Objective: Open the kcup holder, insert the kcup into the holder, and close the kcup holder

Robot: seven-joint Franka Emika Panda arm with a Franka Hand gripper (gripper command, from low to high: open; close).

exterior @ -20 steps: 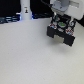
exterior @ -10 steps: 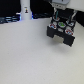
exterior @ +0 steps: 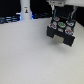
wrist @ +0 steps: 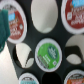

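"Gripper [exterior: 59, 12] width, can you read it?"

"No. In the exterior view it hangs directly over the holder [exterior: 52, 33], dark against dark, and the fingers blur together. I cannot tell how far apart they are, or whether they touch anything."

"Does the wrist view help?"

"Not much. Starting at its left edge, there is a blurred teal shape [wrist: 2, 27] that I cannot identify. Next to it a red-topped pod [wrist: 14, 22] sits in a slot. Past that is an empty slot [wrist: 45, 15], then a second red pod [wrist: 75, 14] at the far edge."

"And the kcup?"

"The kcup [wrist: 47, 54] is straight below the gripper, green top up, seated in a round slot near the middle of the wrist view. The slots on both sides of it are empty. Nothing grips it that I can see."

"So the holder is open?"

"Its pod tray shows from above in both views, with the green top visible under the gripper in the exterior view too."

"Anything else around?"

"A white robot arm's column stands well apart from the gripper, toward the exterior view's left. The holder rests on a pale table [exterior: 30, 55]."
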